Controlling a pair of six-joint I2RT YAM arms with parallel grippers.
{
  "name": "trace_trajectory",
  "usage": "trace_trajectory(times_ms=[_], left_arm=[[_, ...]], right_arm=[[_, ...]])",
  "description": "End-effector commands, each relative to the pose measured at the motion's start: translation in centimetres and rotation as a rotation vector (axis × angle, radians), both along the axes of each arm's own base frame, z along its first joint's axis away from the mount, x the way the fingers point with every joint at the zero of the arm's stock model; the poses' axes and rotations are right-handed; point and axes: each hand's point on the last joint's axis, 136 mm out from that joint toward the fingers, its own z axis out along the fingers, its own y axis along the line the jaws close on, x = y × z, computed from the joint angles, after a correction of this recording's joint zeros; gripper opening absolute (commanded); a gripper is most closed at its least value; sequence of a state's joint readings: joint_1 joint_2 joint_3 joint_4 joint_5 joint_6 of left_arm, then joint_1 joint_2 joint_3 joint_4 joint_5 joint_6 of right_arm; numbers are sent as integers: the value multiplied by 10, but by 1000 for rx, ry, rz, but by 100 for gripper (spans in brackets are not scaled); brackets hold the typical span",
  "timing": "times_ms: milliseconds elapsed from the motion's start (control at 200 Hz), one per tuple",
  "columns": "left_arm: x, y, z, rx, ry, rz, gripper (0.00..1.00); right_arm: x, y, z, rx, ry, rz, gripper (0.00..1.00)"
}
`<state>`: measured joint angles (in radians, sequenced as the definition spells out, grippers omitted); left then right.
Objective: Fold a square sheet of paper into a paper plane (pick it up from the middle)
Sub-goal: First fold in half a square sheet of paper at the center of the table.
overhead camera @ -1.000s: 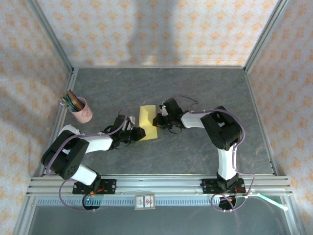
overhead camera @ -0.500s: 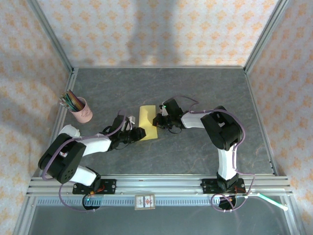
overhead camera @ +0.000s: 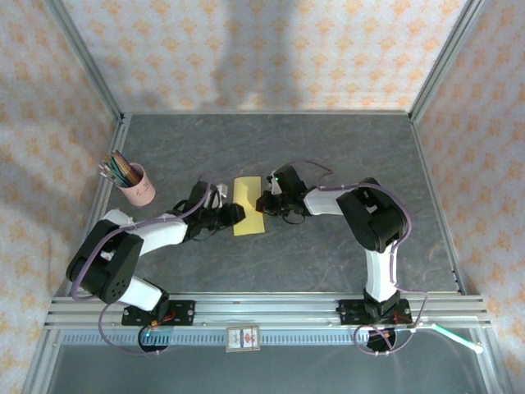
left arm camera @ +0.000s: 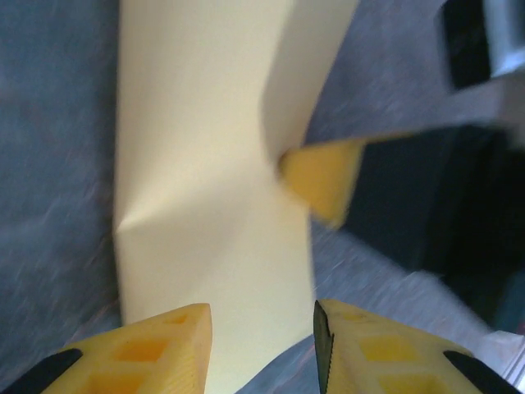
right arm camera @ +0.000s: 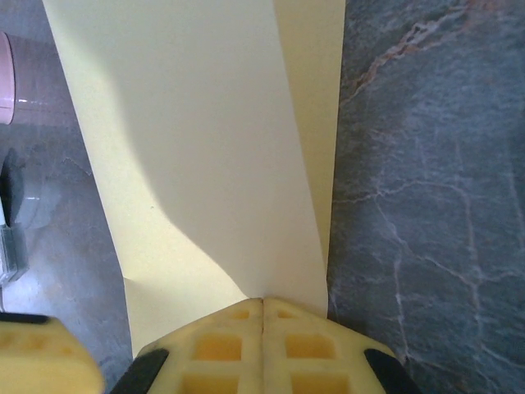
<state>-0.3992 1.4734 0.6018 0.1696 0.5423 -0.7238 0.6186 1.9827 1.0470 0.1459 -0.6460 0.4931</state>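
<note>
- The square sheet of paper, already folded to a narrow strip, lies mid-table.
- At its 3 o'clock edge, the right gripper, fingers pressed together, pins it down.
- At 8 o'clock, the left gripper hovers with jaws parted.
- Likely step: creasing; next, the left fingers should press along the fold.

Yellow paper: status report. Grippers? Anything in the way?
Left gripper open, over the end of the folded yellow paper. Right gripper shut, tips on its edge. Pencil cup well clear.

A pink cup of coloured pencils stands at the far left of the grey marbled counter, near the patterned left wall.
</note>
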Motion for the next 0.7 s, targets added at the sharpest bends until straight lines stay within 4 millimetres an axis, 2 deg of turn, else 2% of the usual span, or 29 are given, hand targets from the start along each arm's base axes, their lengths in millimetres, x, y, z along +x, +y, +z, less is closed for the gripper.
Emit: trace_trajectory(times_ms=[0, 140, 220, 415, 566, 631, 696], left_arm=[[37, -1, 19, -6, -82, 38, 36], [66, -7, 13, -2, -84, 45, 30], [76, -9, 5, 18, -70, 36, 28], [85, 8, -16, 53, -42, 58, 28], [88, 12, -34, 48, -13, 52, 28], [90, 8, -38, 33, -8, 41, 30], [92, 6, -33, 23, -20, 35, 31]], right_arm=[[-25, -64, -85, -326, 129, -80, 0], [-25, -62, -84, -319, 131, -80, 0], [-25, -63, -84, -323, 129, -81, 0], [-26, -66, -85, -328, 127, -84, 0], [-28, -66, -89, -328, 133, -85, 0], [-28, -68, -90, -333, 134, -87, 0], [-29, -69, -92, -340, 135, -88, 0]])
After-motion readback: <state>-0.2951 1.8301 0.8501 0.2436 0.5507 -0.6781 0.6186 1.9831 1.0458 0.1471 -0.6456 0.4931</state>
